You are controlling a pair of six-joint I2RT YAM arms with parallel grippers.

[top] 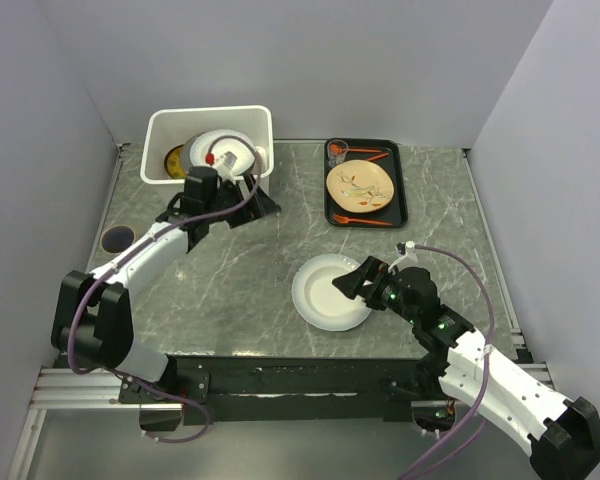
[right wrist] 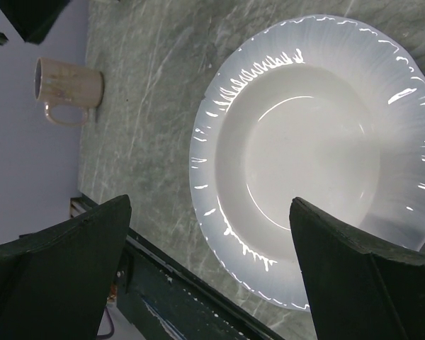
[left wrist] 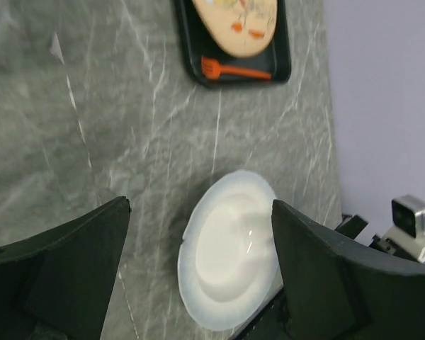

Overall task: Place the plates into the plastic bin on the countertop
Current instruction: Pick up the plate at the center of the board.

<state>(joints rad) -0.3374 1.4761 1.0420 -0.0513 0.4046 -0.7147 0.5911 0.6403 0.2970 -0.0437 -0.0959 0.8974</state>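
Plain, pale lilac-grey walls (top: 310,60) close the scene in at the back, left and right of the top view, meeting in corners at upper left and upper right. Between them lies the countertop (top: 230,280), grey with thin white veins. A silver metal rail (top: 55,385) runs along the bottom, with grey floor (top: 70,450) at lower left. The light is soft and even.

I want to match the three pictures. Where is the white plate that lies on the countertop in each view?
Top external: white plate, lower centre.
Left wrist: the plate, bottom centre.
Right wrist: the plate fills the upper right.
Shared landmark: the grey countertop in all views; the black tray only in top external and left wrist.
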